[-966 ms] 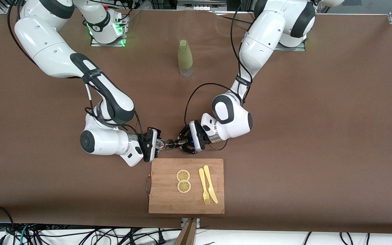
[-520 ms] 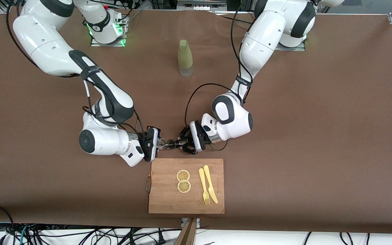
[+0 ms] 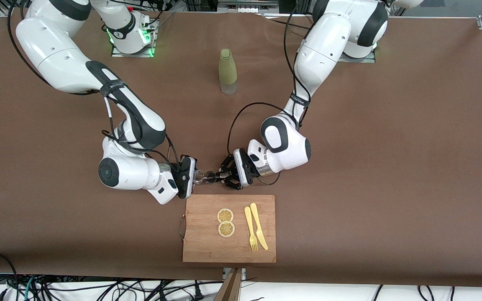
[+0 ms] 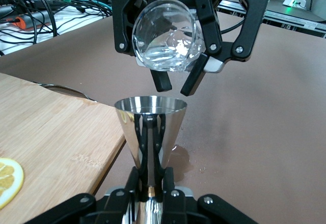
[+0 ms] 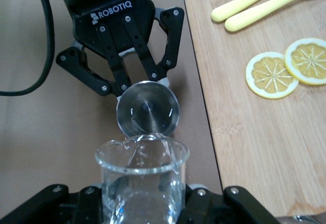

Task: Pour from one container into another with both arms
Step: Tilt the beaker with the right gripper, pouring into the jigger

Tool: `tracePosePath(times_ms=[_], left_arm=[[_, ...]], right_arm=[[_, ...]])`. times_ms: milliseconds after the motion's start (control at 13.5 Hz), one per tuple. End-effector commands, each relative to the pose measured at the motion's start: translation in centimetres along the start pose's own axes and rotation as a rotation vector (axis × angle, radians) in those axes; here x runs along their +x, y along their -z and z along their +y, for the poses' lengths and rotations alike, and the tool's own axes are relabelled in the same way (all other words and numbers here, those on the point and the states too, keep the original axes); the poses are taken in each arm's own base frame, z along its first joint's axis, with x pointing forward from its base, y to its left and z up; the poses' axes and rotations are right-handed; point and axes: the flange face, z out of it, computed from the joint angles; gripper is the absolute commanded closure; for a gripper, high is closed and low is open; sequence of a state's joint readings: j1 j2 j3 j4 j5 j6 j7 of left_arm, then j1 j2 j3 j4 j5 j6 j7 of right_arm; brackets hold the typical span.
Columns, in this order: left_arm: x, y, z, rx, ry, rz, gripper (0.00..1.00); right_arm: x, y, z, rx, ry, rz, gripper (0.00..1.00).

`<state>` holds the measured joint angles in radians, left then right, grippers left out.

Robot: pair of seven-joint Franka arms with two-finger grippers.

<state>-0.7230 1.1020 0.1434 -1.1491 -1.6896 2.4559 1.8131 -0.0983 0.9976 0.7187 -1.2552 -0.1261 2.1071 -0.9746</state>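
Note:
A clear glass beaker [image 3: 198,177] with water in it is tipped on its side, and my right gripper [image 3: 194,178] is shut on it. Its spout [image 5: 144,139] hangs just over the rim of a steel cone-shaped jigger [image 3: 210,177], which stands upright with my left gripper [image 3: 221,176] shut on its stem. In the left wrist view the jigger [image 4: 150,127] rises from my left gripper [image 4: 151,179], with the beaker [image 4: 165,40] above it. In the right wrist view the beaker [image 5: 140,178] fills my right gripper [image 5: 142,196], and the jigger's mouth [image 5: 147,113] lies below the spout.
A wooden cutting board [image 3: 201,246] lies nearer the front camera, with two lemon slices [image 3: 226,222], a yellow fork [image 3: 250,229] and a knife [image 3: 258,225]. A green bottle [image 3: 227,71] stands toward the arms' bases. A wet patch [image 4: 181,155] marks the brown table beside the jigger.
The right arm's wrist and elbow have shifted slightly. Both grippers stay together with the beaker over the jigger. The left arm has not moved.

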Motion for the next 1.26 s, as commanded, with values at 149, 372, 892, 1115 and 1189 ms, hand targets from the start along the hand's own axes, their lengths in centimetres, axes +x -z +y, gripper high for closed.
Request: tracePosePath(times_ms=[149, 372, 892, 1115, 1189], left_arm=[[0.0, -0.2, -0.4, 0.006, -0.013, 0.033, 1.0], [0.0, -0.1, -0.5, 0.008, -0.012, 0.033, 1.0], [0.5, -0.2, -0.8, 0.011, -0.021, 0.045, 1.0], [0.5, -0.2, -0.8, 0.011, -0.021, 0.045, 1.0], [0.5, -0.2, -0.8, 0.011, -0.021, 0.045, 1.0]], right_arm=[[1.3, 0.5, -0.9, -0.006, -0.005, -0.026, 0.74], [1.7, 0.1, -1.2, -0.017, -0.007, -0.046, 0.74], [2.0, -0.1, -1.3, -0.027, 0.01, -0.059, 0.74], [1.8, -0.2, -1.1, -0.025, 0.039, -0.046, 0.73], [1.5, -0.1, -0.9, -0.02, 0.057, -0.039, 0.73]])
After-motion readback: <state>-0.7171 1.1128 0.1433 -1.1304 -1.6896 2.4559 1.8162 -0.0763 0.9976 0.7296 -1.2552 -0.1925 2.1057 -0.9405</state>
